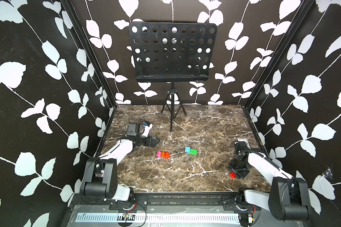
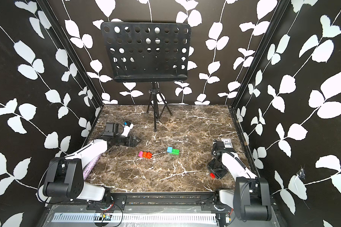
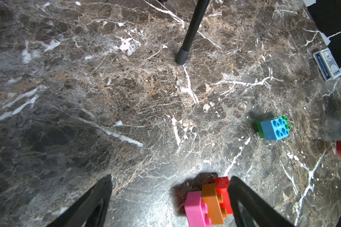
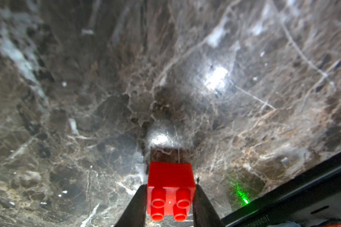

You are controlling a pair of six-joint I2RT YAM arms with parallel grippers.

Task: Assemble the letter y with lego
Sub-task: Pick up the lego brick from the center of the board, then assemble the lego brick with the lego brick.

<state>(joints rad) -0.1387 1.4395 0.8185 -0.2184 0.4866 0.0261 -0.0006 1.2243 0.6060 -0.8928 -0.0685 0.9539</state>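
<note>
Counter (image 1: 185,176): brown marble, carries all the lego.
Music stand (image 1: 171,51): at the back, its tripod on the counter.
Left jaws: spread wide, holding nothing, above the counter near the pink-orange row (image 1: 163,154).
Right jaws: closed against two sides of the red brick (image 4: 170,188), at the counter's right front.
Green brick (image 1: 193,151): mid-counter, with the blue brick (image 1: 187,149) stacked on one end.
Pink-orange row: pink, orange and red-orange bricks joined, left of the green one.
</note>
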